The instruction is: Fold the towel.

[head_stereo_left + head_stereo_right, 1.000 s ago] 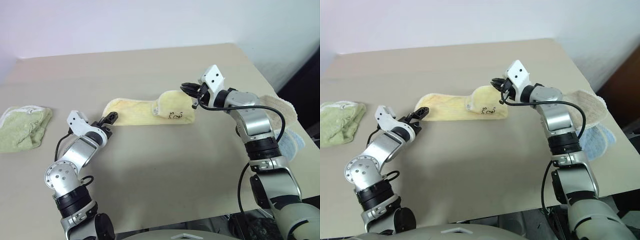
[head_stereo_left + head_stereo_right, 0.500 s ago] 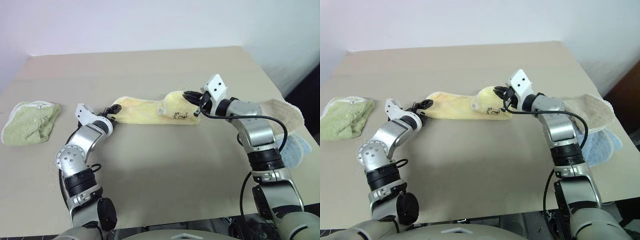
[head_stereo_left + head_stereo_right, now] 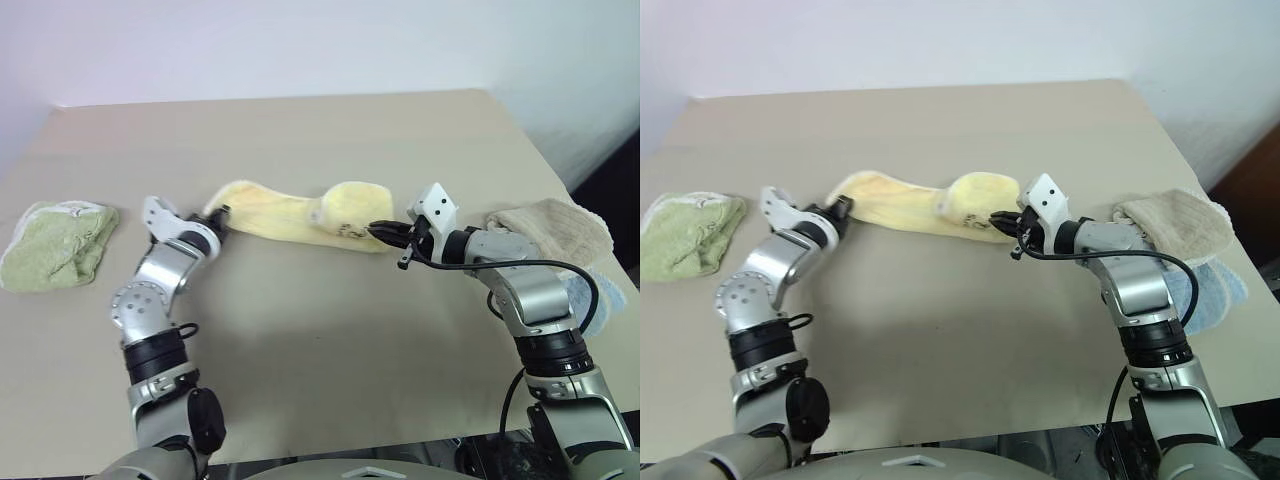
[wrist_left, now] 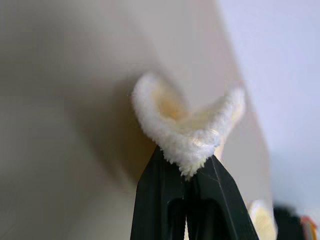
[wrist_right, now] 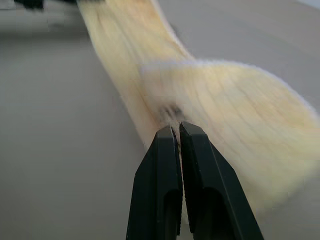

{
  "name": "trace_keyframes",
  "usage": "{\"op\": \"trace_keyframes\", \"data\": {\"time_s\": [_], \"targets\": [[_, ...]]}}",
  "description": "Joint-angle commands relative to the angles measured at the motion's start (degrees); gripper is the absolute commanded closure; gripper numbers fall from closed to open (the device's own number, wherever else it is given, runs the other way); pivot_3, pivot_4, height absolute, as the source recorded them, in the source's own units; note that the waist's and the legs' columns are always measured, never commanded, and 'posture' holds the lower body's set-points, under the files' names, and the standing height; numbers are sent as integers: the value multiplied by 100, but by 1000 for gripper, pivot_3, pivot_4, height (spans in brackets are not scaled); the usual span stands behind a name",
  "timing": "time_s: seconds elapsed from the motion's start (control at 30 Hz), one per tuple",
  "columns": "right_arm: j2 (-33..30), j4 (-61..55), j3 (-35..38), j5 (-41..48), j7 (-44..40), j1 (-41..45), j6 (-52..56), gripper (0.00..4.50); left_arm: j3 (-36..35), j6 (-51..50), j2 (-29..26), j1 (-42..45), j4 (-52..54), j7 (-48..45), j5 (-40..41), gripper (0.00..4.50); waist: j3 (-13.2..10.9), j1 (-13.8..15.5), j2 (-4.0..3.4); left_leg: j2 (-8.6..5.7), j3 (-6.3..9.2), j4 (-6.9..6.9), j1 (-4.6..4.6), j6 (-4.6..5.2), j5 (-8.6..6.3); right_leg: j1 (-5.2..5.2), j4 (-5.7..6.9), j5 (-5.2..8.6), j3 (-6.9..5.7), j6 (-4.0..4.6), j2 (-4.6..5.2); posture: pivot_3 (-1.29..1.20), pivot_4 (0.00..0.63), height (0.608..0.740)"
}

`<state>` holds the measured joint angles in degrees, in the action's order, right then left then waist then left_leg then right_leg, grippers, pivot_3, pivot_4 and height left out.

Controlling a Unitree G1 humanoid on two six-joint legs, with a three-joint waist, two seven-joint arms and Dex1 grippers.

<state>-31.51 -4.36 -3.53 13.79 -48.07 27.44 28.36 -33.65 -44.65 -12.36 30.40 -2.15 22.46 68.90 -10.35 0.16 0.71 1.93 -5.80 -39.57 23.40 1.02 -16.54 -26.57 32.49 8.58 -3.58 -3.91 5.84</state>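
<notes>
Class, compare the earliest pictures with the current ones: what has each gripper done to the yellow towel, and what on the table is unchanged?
The left gripper, open beside the towel a second ago, has reached its left end and shut on it. The right gripper, shut but empty, has moved down toward the robot over the right end. The green towel and the beige towel lie as before.

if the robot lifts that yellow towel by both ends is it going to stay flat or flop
Probably flop. The yellow towel already bends down to the table from the left gripper, shut on its left end. In the left wrist view its pinched edge curls into a soft fold, so it looks limp and light.
</notes>
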Motion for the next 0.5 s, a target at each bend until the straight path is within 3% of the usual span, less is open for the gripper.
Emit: {"op": "trace_keyframes", "data": {"time_s": [0.03,0.13,0.27,0.4,0.5], "targets": [[-121,-34,224,52,54,23,-64,4281,-231,265,-569,214,21,-495,-134,4484,0,8,0,-1,0,5,-1,0,0,1,-6,0,0,0,0,0,150,728],[-171,112,244,-1,113,37,-127,4281,-269,328,-1073,312,-136,-930,-256,4484,0,17,0,-2,-1,14,0,0,0,2,-17,0,-1,0,0,0,150,728],[-154,281,232,-39,183,108,-196,4281,385,161,-1450,321,59,-1634,-680,4484,0,58,1,-9,-4,28,1,0,1,4,-31,0,0,0,4,0,150,728],[-90,328,168,-63,258,185,-209,4281,2266,-96,-1745,275,913,-2878,-1652,4484,-4,74,9,-13,-3,31,7,1,0,7,-38,0,-1,0,6,0,150,728],[-79,290,155,-56,288,177,-196,4281,3155,73,-1819,245,1143,-3534,-2304,4484,-3,38,6,-15,-12,33,5,6,-4,7,-40,0,3,0,8,0,150,728]]}}
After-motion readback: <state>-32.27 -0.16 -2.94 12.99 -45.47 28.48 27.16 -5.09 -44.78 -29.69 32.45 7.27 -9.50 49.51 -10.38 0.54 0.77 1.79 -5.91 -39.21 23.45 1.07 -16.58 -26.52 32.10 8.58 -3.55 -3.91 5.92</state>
